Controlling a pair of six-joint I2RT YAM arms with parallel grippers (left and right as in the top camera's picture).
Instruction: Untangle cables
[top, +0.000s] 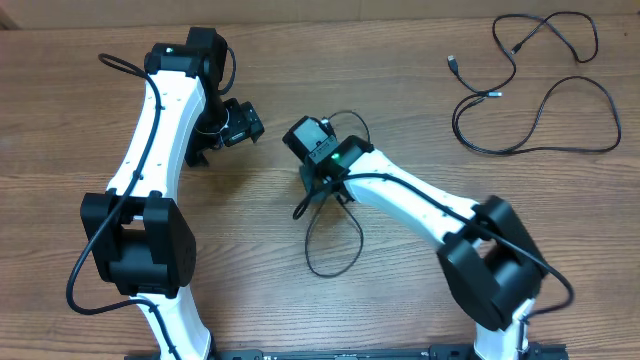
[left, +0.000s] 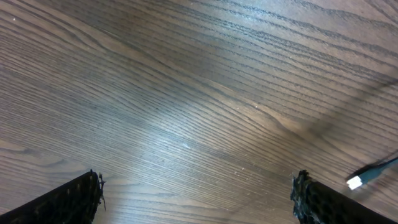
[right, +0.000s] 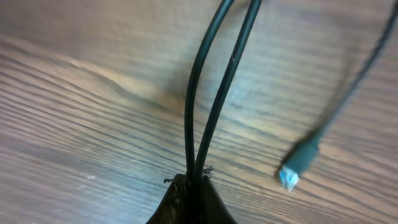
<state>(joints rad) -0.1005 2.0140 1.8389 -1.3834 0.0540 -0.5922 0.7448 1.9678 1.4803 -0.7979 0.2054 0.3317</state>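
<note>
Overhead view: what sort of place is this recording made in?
Likely a robotics lab bench: a wood-grain table, a left arm and right arm rising from its near edge, and thin black cables. No wider room shows.

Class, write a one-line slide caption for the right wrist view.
Right pincer shut on two strands of black cable over the wooden table, a blurred plug beside them.

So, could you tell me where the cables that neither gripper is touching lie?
In the overhead view the loose cables lie at the table's far right corner, well beyond the right gripper, which pinches another cable near the centre.
</note>
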